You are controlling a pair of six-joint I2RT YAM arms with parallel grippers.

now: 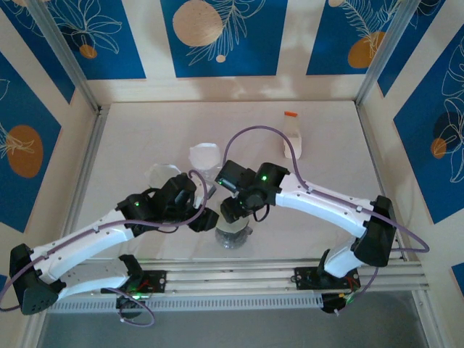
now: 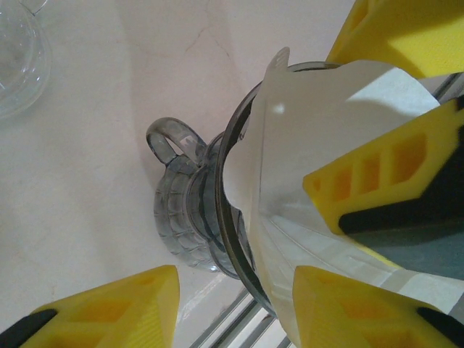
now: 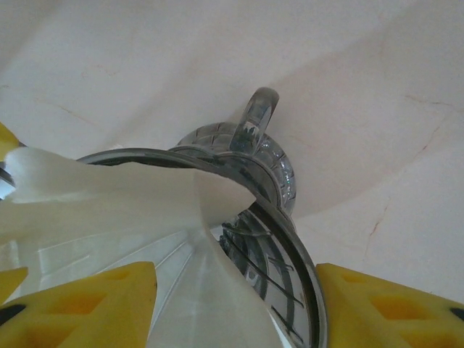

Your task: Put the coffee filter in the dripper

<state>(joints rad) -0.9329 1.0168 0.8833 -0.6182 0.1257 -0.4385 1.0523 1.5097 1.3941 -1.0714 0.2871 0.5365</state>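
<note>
The clear grey dripper (image 1: 233, 238) stands near the table's front edge, its loop handle (image 2: 168, 141) pointing to the right. The white paper coffee filter (image 2: 312, 138) sits inside its cone, one edge curling up above the rim (image 3: 217, 199). My left gripper (image 2: 235, 293) is open and straddles the rim, with one finger over the filter and the other outside, clear of the wall. My right gripper (image 3: 235, 283) is open too, wide apart, with one finger on the filter side and the other beyond the rim. The right gripper's yellow fingers (image 2: 370, 174) hang over the filter.
More white filter paper (image 1: 205, 156) lies behind the dripper, with a clear glass vessel (image 1: 161, 174) to its left. A white bottle with an orange cap (image 1: 292, 138) stands at the back right. The metal rail (image 1: 290, 275) runs along the near edge.
</note>
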